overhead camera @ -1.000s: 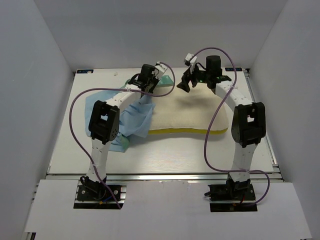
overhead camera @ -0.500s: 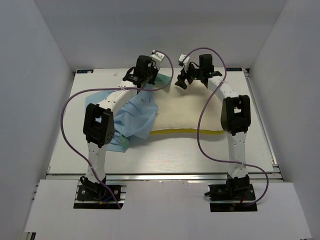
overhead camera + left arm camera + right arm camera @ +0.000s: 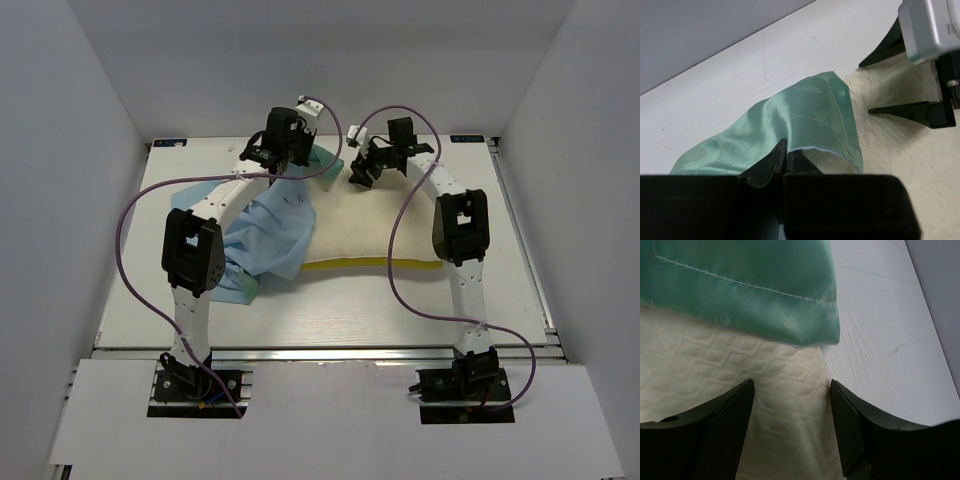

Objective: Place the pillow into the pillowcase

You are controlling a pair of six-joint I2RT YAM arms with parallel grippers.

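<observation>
**Case mouth drawn over the far corner; right hand closes in**

The pillow (image 3: 350, 230) lies flat across the middle of the table (image 3: 330, 300), yellow piping toward the arms. The pillowcase (image 3: 270, 235) is draped over its left end, blue face up, with its mint-green satin edge lifted at the far-left corner. There the left hand (image 3: 786, 152) is pinched tight on the satin. The right hand (image 3: 790, 385) hangs spread wide over the pillow's far corner, just beside the green edge and gripping nothing.

A second ago the right hand was further right along the far edge. It has since swung left toward the case, and the cloth has crept slightly further across the pillow. Most of the pillow remains uncovered, so I judge the work barely begun.
</observation>
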